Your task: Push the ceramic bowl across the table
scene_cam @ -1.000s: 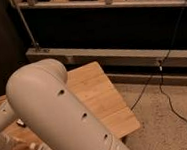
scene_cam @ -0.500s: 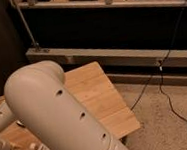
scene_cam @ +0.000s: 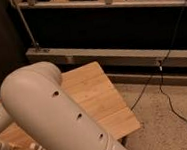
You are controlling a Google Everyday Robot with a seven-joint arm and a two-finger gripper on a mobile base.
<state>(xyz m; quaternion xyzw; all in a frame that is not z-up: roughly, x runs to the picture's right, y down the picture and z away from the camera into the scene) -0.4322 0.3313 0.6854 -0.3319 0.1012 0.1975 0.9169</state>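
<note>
Our big cream arm [scene_cam: 56,118] fills the lower left and covers much of the light wooden table [scene_cam: 100,96]. The ceramic bowl is hidden from us. So is the gripper, somewhere behind that arm, so we cannot tell how its jaws stand. A black cable [scene_cam: 162,90] trails onto the speckled floor [scene_cam: 163,132].

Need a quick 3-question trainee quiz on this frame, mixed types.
1. True or false: a dark cable runs over the floor right of the table.
2. What fills the lower left of the view? A) the arm B) a chair C) a box
3. Can you see the bowl or the gripper?
Key: 1 true. 2 A. 3 Neither: both are out of view, and the arm covers the table's near left part.
</note>
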